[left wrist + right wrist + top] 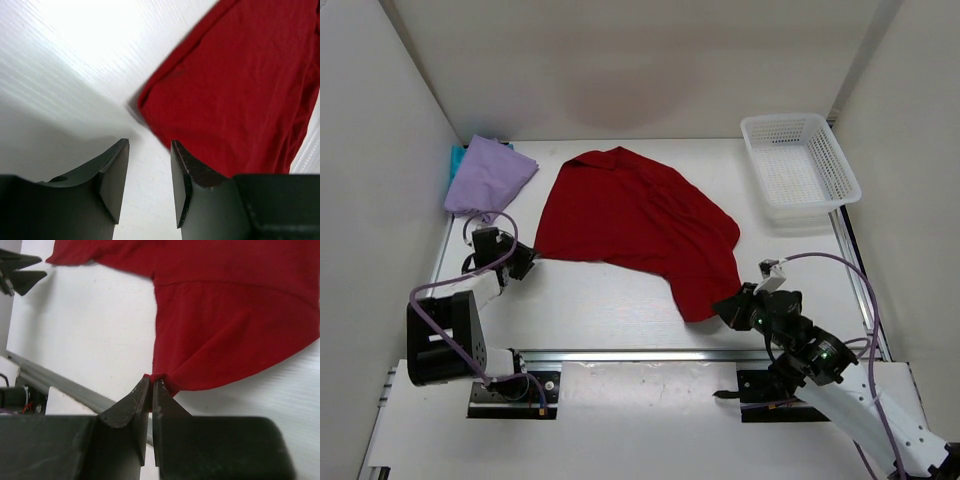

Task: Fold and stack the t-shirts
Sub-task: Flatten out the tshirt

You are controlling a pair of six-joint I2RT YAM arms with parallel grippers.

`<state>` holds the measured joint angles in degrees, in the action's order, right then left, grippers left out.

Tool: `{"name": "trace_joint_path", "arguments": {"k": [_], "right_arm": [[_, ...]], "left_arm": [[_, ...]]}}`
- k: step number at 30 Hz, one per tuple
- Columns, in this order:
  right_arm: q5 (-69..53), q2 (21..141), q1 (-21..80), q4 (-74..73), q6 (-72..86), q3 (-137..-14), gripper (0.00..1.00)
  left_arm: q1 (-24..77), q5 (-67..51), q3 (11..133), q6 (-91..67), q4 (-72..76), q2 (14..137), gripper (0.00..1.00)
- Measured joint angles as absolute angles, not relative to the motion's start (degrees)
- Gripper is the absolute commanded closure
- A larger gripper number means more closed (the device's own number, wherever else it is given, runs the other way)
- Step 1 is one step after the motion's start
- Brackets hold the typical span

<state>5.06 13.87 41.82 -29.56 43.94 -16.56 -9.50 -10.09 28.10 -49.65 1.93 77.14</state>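
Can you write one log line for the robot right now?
left gripper: open, empty | right gripper: shut on red t-shirt corner

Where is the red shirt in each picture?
Top view: the red shirt lies spread in the middle of the table.
Left wrist view: it fills the upper right, just past the open left arm's jaws.
Right wrist view: it covers the top and right, its near edge pinched in the right arm's jaws.
Shared landmark: the shirt's pointed corner nearest the left arm.

The white table (610, 300) bears a red t-shirt (630, 215), a lavender t-shirt (488, 175) and a mesh basket (790, 119).
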Motion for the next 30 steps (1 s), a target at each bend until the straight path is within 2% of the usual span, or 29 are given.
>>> {"name": "trace_joint_path", "arguments": {"k": [4, 8, 9, 10, 13, 14, 20, 25, 30], "right_arm": [[-2.1, 16.4, 30.6, -27.3, 41.6, -16.6, 1.00], [-11.8, 17.6, 17.5, -24.9, 38.7, -16.5, 1.00], [-13.8, 17.7, 15.4, -24.6, 38.0, -16.5, 1.00], [-15.9, 17.9, 13.1, -24.4, 37.2, -16.5, 1.00], [-19.6, 18.3, 10.3, -24.1, 35.9, -16.5, 1.00], [-20.3, 18.5, 10.3, -23.9, 35.7, -16.5, 1.00], [-17.1, 22.7, 16.4, -24.7, 34.5, -18.4, 1.00], [-8.6, 32.9, 21.5, -29.4, 30.4, -34.2, 1.00], [1.6, 46.0, 21.6, -36.2, 22.8, -67.2, 1.00]], "left_arm": [[-9.6, -8.5, 28.8, -50.7, 4.3, 80.9, 0.47], [-9.3, -8.3, 31.3, -52.8, 7.9, 86.0, 0.51], [-9.0, -8.2, 32.1, -53.2, 8.8, 87.2, 0.56], [-8.8, -8.1, 32.6, -53.6, 9.5, 88.3, 0.68], [-8.4, -8.3, 33.7, -55.0, 11.7, 91.6, 0.88], [-8.4, -8.6, 34.2, -55.2, 12.1, 92.5, 0.98], [-7.1, -9.2, 35.0, -55.6, 11.2, 91.9, 1.00], [-3.1, -12.0, 40.2, -54.3, 4.3, 80.8, 1.00], [1.6, -15.9, 60.8, -50.7, -2.8, 71.2, 1.00]]}}
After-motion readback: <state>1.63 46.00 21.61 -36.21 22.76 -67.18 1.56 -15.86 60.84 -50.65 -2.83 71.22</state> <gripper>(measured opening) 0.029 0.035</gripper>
